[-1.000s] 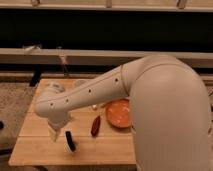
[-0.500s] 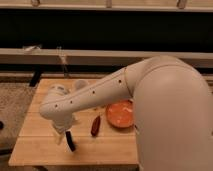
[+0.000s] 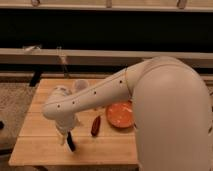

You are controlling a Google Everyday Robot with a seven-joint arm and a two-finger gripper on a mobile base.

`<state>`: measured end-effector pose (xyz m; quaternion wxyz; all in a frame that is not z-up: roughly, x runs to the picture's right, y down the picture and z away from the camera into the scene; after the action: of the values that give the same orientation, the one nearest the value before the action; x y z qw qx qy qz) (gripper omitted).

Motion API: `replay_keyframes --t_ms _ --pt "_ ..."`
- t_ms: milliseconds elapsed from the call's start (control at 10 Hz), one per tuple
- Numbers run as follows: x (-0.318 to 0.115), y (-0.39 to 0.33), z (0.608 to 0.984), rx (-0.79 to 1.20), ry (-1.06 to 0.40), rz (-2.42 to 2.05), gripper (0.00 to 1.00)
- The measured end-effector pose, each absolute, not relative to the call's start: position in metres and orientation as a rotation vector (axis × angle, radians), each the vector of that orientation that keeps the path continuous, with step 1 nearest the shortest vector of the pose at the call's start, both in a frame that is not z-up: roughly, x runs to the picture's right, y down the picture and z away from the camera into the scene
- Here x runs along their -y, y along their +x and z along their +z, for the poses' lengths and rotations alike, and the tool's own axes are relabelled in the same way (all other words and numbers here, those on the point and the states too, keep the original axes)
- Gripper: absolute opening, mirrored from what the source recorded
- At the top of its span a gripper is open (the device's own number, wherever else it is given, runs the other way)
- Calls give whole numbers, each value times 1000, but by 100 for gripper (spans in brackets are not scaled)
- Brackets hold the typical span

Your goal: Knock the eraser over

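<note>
The gripper (image 3: 66,136), its fingers spread wide, hangs above the leaning eraser (image 3: 71,142); a wide sweep risks striking the reddish-brown object (image 3: 95,126) nearby.

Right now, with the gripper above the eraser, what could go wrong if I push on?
The gripper is still well above the black eraser, near the wooden table's front edge, so a hard shove might send it off. The reddish-brown object and orange plate lie to the right; a wide sweep could hit them.

pincer (image 3: 66,136) right above eraser (image 3: 71,142)
</note>
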<state>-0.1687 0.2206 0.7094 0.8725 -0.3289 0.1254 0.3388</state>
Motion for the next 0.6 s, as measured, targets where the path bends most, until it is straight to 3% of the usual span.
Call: replay_keyframes --t_ms 600 --pt "-214 -146 715 -332 -647 747 80"
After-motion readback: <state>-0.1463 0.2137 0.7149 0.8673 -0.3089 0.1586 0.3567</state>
